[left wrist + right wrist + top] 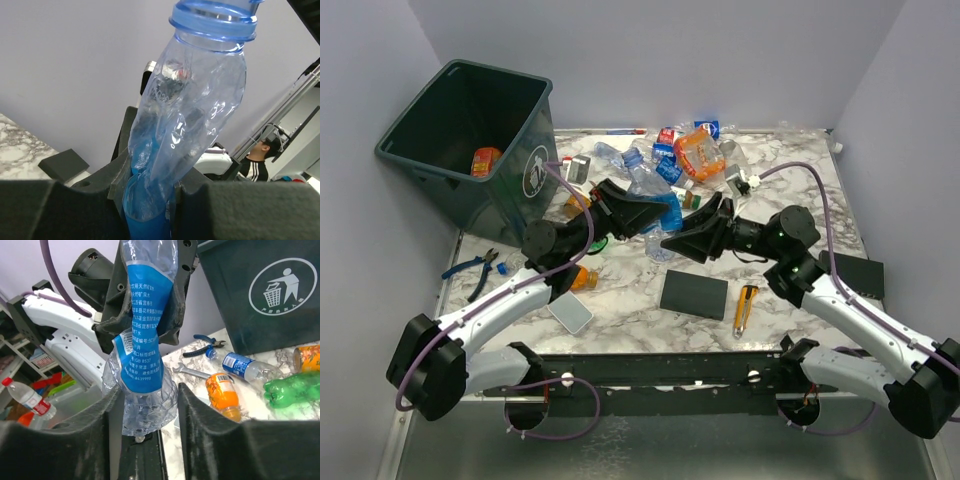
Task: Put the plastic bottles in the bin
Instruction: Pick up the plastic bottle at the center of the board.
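The blue-labelled bottle (142,340) hangs over the table just right of the bin (525,175), clenched in my left gripper (150,192). My right gripper (145,412) pinches its base. An orange bottle (222,392), a green bottle (292,387) and pliers (205,344) lie below.

The crushed bottle (145,330) is showing thin clear plastic, crinkled and glossy, with a smooth blue label, while the right fingers (55,445) beside it are looking matt black and faintly grainy. The counter (630,300) is gleaming like polished grey-veined marble, and the bin (505,200) is showing smooth dark plastic
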